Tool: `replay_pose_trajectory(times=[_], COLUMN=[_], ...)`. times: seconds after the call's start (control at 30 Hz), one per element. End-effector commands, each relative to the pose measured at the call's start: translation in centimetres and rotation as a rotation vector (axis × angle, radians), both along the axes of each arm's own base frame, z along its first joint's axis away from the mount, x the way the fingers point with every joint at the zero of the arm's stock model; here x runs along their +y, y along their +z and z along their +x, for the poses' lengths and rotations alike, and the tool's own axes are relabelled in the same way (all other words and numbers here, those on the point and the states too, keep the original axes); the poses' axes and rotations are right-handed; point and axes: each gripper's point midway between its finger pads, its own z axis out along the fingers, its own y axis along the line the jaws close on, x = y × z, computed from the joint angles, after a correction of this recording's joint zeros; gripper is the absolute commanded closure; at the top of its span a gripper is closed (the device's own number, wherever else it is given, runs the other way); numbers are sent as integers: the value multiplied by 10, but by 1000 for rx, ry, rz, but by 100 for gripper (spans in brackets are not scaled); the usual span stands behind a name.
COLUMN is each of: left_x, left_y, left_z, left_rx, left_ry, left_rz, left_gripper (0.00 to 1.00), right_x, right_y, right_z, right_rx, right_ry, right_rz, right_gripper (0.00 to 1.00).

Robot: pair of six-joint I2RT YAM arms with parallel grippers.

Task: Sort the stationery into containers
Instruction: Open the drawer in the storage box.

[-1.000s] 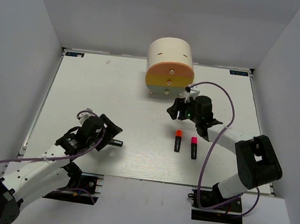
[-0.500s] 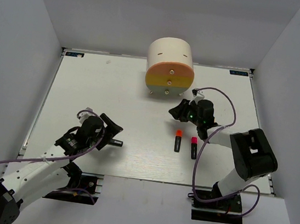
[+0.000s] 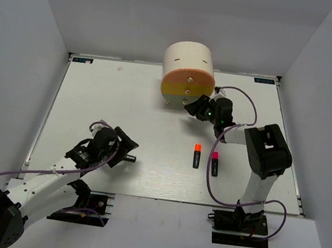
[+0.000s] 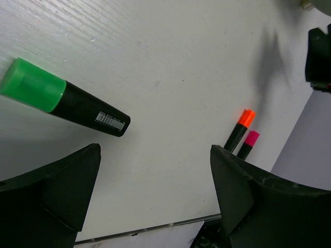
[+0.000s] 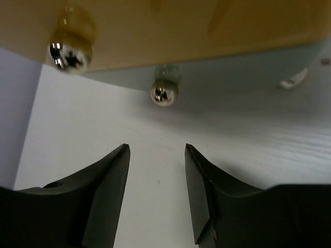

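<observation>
The cream half-cylinder drawer unit (image 3: pixel 190 60) stands at the back centre, all drawers shut. My right gripper (image 3: pixel 192 105) is open and empty at its lower front. In the right wrist view the open gripper (image 5: pixel 156 150) sits just short of the pale grey drawer's knob (image 5: pixel 164 92), with the yellow drawer's knob (image 5: pixel 70 51) to the upper left. My left gripper (image 3: pixel 131 149) is open and empty (image 4: pixel 155 150). A green-capped highlighter (image 4: pixel 62 101) lies on the table just beyond its left finger. Orange-capped (image 3: pixel 197 155) and pink-capped (image 3: pixel 214 163) highlighters lie side by side at centre right.
White walls enclose the white table (image 3: pixel 113 105) on three sides. The table's near edge (image 4: pixel 150 227) shows close under my left gripper. The right arm's cable (image 3: pixel 242 103) loops beside the drawer unit. No pens, eraser or tan block show.
My right gripper has moved away from the two highlighters, up and left to the front of the drawer unit. The left arm has barely shifted.
</observation>
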Motion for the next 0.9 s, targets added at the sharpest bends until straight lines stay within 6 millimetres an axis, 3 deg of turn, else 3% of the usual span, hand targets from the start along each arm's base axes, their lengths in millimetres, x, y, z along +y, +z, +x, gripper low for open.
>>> replay_pose_trajectory(times=[0.0,0.03,0.27,0.87], left_x=[-5,-5,-6,-6], left_y=[10,10,14,6], left_z=[5,5,7,6], left_rx=[-18,-18,-26,0], left_ry=[-12,-12,-12,-12], left_rz=[-17,-17,-22,-5], left_gripper=[4,4,4,4], right_x=[12,16,22,30], right_y=[24,36,23,0], right_z=[28,36,54,56], right_rx=[-40,-59,-13,80], right_ry=[-38,-38,-79,-159], right_rz=[85,103,117,120], right_gripper=[47,47,46,53])
